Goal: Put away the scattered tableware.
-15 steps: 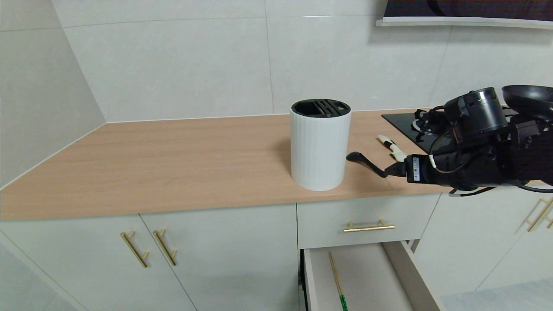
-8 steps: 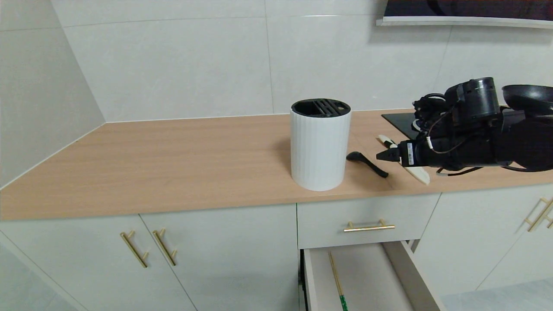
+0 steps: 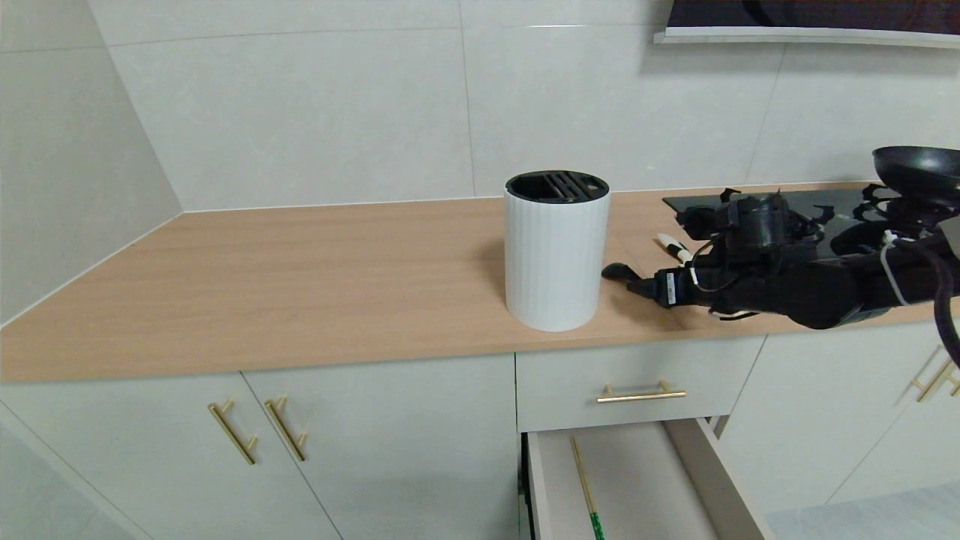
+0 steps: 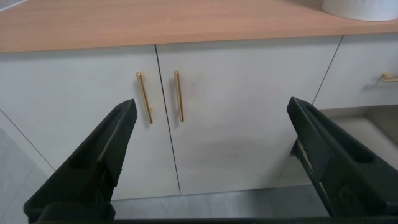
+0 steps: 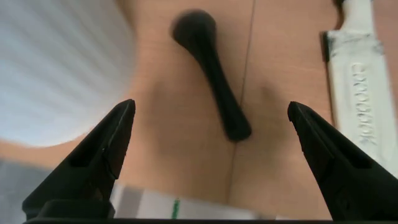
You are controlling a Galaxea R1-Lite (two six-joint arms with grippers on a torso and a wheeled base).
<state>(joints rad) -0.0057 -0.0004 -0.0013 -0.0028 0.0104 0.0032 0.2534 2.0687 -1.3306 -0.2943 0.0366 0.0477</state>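
Wooden counter (image 3: pixel 300 285) along a tiled wall, with one drawer (image 3: pixel 697 465) pulled out below it and chopsticks (image 3: pixel 583 487) lying inside. The item for this step looks like the black spoon (image 5: pixel 211 81). It lies flat on the counter just beside the white holder (image 3: pixel 556 255), round head toward the holder, handle running away from it. White knife (image 5: pixel 357 74) lies on the counter near the spoon, not touching it. My right gripper (image 5: pixel 208 109) is low over the spoon, jaws wide apart, one finger on the holder side, one on the knife side, handle between them. Not gripping yet. My left gripper (image 4: pixel 209 106) hangs down in front of the cupboard doors (image 4: pixel 236 124), jaws apart too, holding nothing. To do it well, my call: come down on the middle of the handle, not the head. The handle is thin and sits flat, so my fingertips need to reach almost to the wood before closing. The closing line should cross the handle, and it roughly does now. The holder-side finger looks close to the holder wall and could nudge it. The other finger could drag the knife. The thin handle may twist in the grip, so close firmly and lift straight. Then carry it to the holder or the drawer; I cannot tell which.
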